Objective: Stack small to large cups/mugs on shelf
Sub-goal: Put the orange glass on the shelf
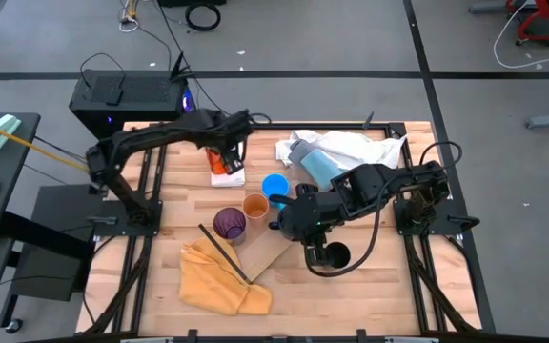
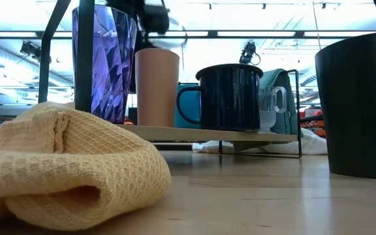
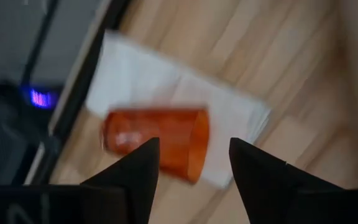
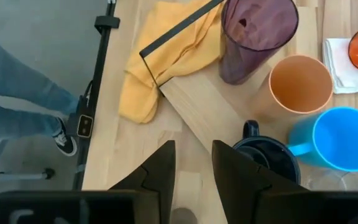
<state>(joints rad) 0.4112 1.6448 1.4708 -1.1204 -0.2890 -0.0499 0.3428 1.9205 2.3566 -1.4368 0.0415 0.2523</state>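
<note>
Red-orange tumbler [image 3: 156, 144] lies on its side across the white pad [image 3: 166, 93].

Overhead and table-level views, both on the shelf [image 1: 273, 250] cups.

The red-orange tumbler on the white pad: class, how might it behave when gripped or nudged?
The red-orange tumbler lies on its side, so it would probably roll if nudged. It looks like thin translucent plastic, likely light. Its smooth wall may slip on the white pad.
</note>
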